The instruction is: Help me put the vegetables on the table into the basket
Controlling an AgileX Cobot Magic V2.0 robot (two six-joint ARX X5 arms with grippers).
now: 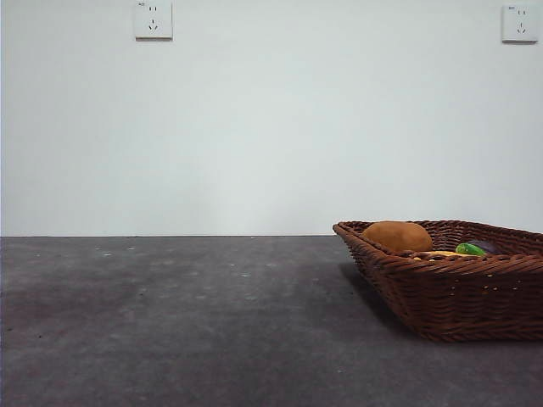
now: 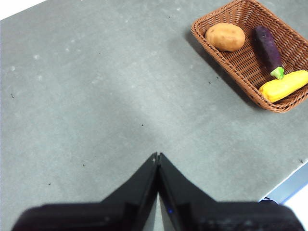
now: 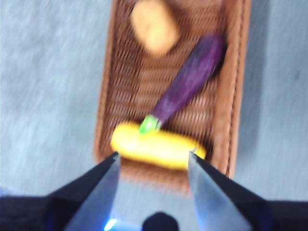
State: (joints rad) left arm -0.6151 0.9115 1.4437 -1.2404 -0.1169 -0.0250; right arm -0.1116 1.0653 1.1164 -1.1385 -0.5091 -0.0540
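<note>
With the potato [image 2: 225, 36], eggplant [image 2: 268, 46] and corn [image 2: 284, 85] all lying in the basket [image 2: 219, 65] at the table's [image 2: 96, 96] 3 o'clock side, the job looks done: the right gripper [image 3: 153, 161] hovers above, jaws apart and empty, the left gripper [image 2: 158, 158] pressed together.

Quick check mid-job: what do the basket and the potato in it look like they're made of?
The basket looks like brown woven wicker or rattan: interlaced strands and a braided rim show, with a slight sheen. The potato looks like a toy, probably plastic or foam: smooth, even tan skin, matte; which one can't be told.
</note>
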